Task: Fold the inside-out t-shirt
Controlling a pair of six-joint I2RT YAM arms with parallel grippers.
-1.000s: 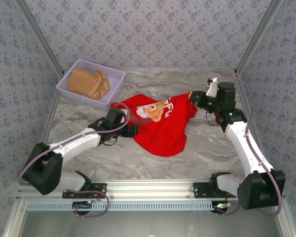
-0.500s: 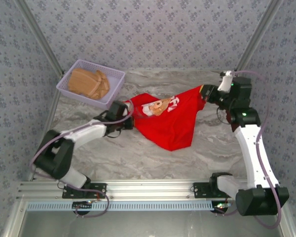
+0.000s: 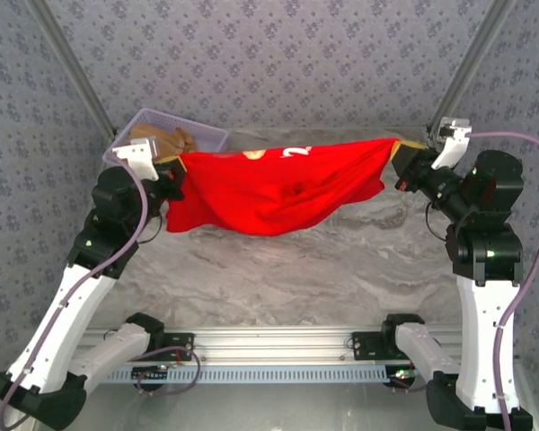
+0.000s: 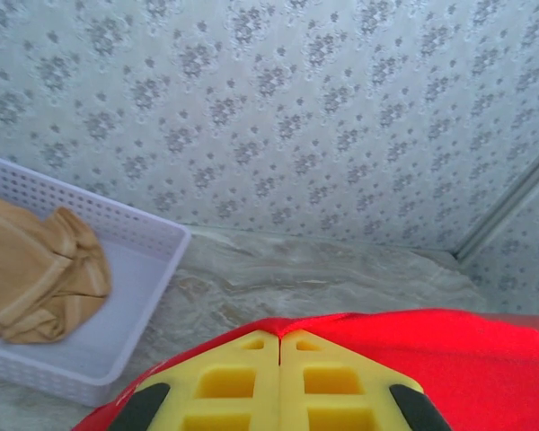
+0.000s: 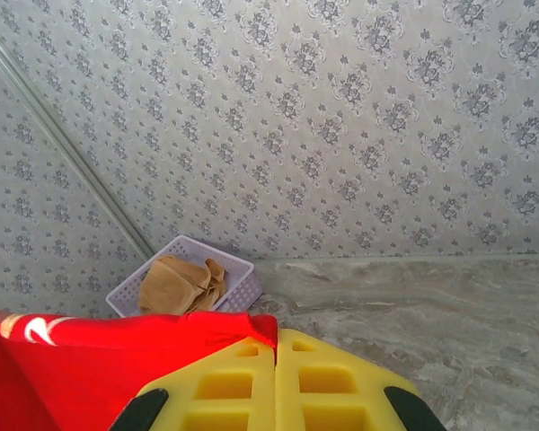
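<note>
Left gripper clamped on one top corner of the bright red soft cloth t-shirt; right gripper pinched on the opposite corner. Yellow pads meet, red cloth bunched at them.

Grey marbled table below me, middle bare. Shirt hangs stretched between my arms over the table's far half, lower edge sagging, white print along the top.

Lilac plastic basket with a tan folded garment sits far left, just behind my left wrist.

Judgement: spreading step. Hold the corners level and evenly taut, lay the hem down first, and stay off the basket.
</note>
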